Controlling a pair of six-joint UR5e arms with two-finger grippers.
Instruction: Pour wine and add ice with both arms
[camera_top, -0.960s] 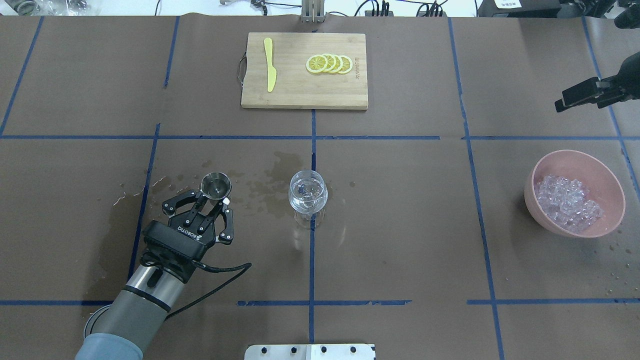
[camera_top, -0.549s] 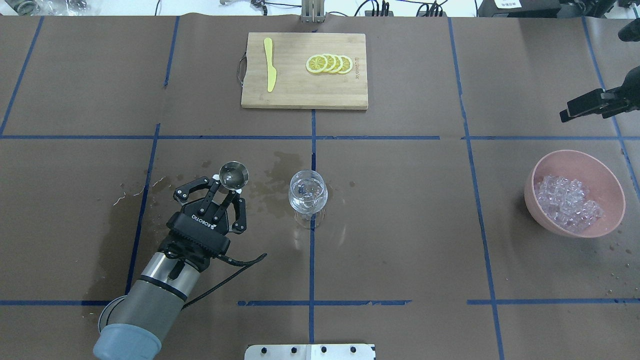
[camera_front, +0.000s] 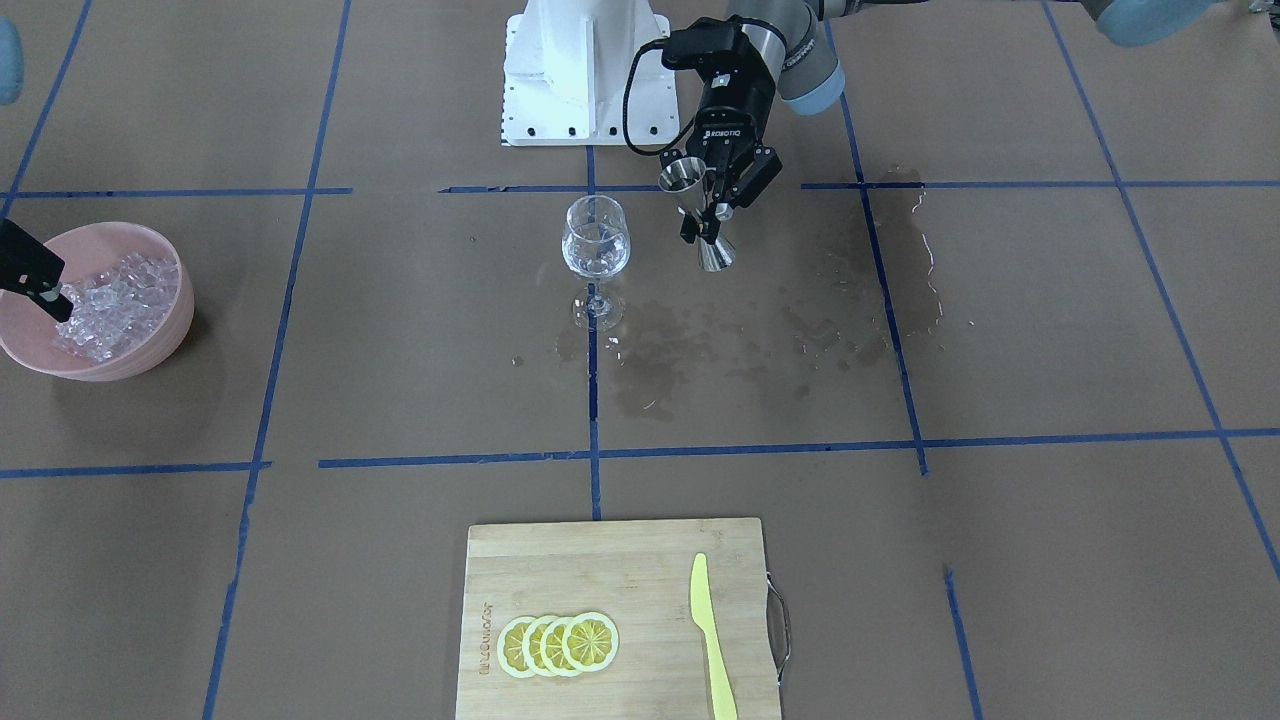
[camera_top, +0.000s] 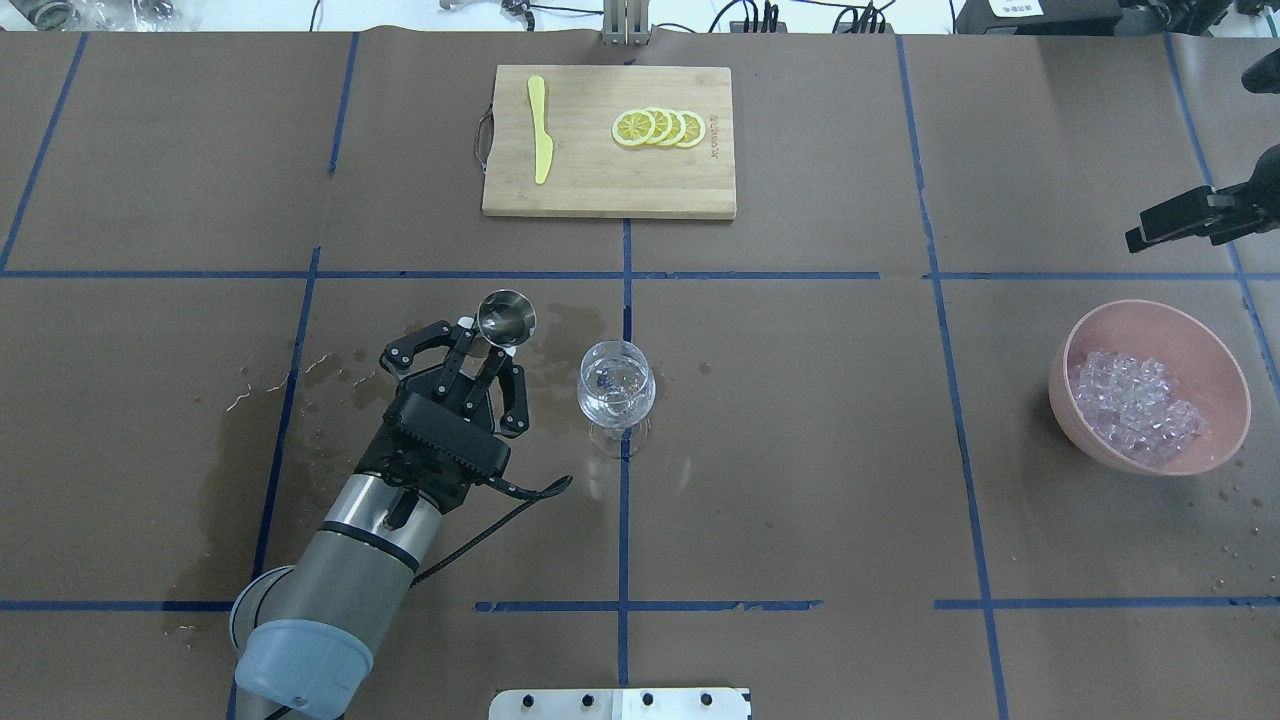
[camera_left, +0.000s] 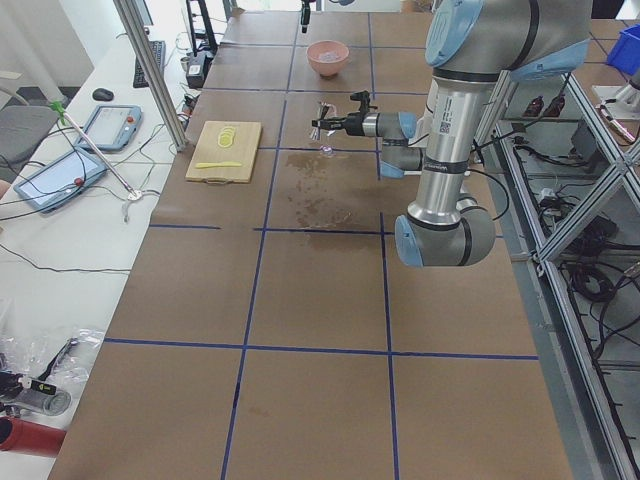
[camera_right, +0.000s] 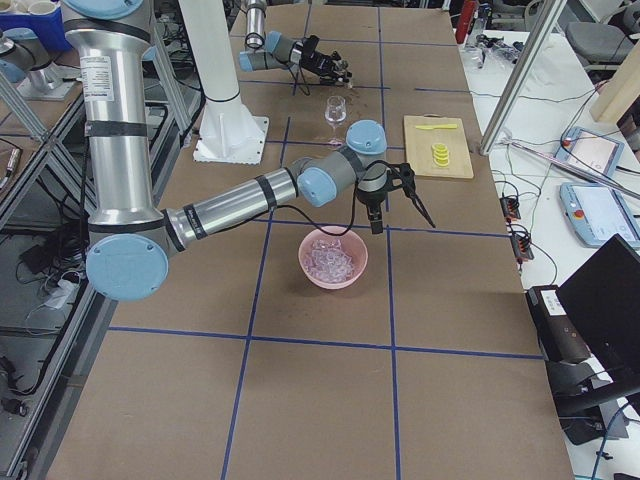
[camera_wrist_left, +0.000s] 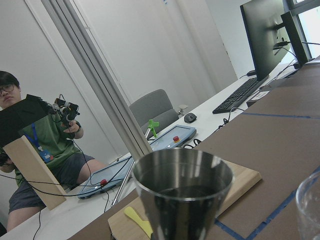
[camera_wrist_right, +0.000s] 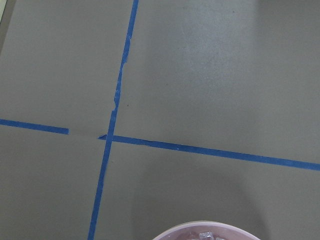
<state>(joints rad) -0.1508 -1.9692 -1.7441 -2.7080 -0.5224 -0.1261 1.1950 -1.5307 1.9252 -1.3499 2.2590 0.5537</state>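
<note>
My left gripper (camera_top: 486, 340) is shut on a steel jigger (camera_top: 505, 317), held above the table and tilted, just left of the clear stemmed glass (camera_top: 617, 385). In the front view the jigger (camera_front: 713, 255) hangs beside the glass (camera_front: 596, 240). The left wrist view shows the jigger's (camera_wrist_left: 182, 195) mouth close up; I cannot make out the wine in it. The ice (camera_top: 1135, 405) lies heaped in a pink bowl (camera_top: 1150, 312). My right gripper (camera_right: 398, 212) hovers open and empty beyond the bowl; one finger (camera_top: 1165, 222) shows at the overhead view's right edge.
A wooden cutting board (camera_top: 610, 185) with lemon slices (camera_top: 660, 128) and a yellow knife (camera_top: 540, 130) lies at the far middle. Dark wet stains (camera_front: 720, 340) spread on the brown paper around the glass and jigger. The bowl's rim (camera_wrist_right: 205, 234) shows at the right wrist view's bottom.
My left gripper has carried the jigger forward and right, closer to the glass. My right gripper has shifted a little to the right.
</note>
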